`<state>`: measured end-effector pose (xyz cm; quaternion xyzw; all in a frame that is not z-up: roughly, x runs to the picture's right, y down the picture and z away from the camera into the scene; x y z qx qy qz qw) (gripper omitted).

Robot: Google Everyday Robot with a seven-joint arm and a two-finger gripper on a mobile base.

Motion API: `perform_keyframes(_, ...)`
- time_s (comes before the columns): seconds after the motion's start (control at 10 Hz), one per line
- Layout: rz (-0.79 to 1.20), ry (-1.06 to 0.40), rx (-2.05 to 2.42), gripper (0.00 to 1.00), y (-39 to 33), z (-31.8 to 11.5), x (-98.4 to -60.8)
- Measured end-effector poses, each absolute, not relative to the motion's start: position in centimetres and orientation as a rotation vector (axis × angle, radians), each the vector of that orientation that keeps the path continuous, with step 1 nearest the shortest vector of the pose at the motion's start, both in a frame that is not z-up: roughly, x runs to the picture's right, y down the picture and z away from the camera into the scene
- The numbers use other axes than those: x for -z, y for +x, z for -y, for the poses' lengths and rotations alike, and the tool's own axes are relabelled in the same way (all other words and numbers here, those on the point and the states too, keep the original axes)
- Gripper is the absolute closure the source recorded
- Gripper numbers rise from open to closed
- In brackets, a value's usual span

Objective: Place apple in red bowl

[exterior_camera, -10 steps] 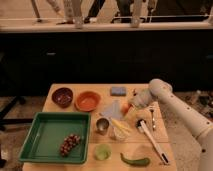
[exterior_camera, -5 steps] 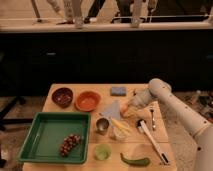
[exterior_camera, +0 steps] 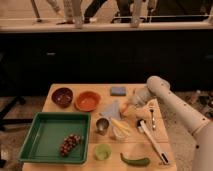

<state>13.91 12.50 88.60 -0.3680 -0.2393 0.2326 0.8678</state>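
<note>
Orange-red apple [exterior_camera: 123, 107] sits beside the tool [exterior_camera: 126, 106], apart from the red bowl [exterior_camera: 87, 101].

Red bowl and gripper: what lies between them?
In the camera view, only a pale blue-grey cloth lies between the red bowl and the gripper, closing beside the apple.

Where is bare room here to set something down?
Free: the left half of the green plastic tray; a narrow gap between the round orange-red bowl and the blue sponge. Crowded: mid-table, where the gripper is closing beside the small orange-red apple, near the metal cup.
</note>
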Motion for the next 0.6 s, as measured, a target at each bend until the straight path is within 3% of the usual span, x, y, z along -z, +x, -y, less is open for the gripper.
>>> perform_keyframes(0.6, 0.561, -0.72, -0.48, 1.0, 14.4, -10.4, -86.4)
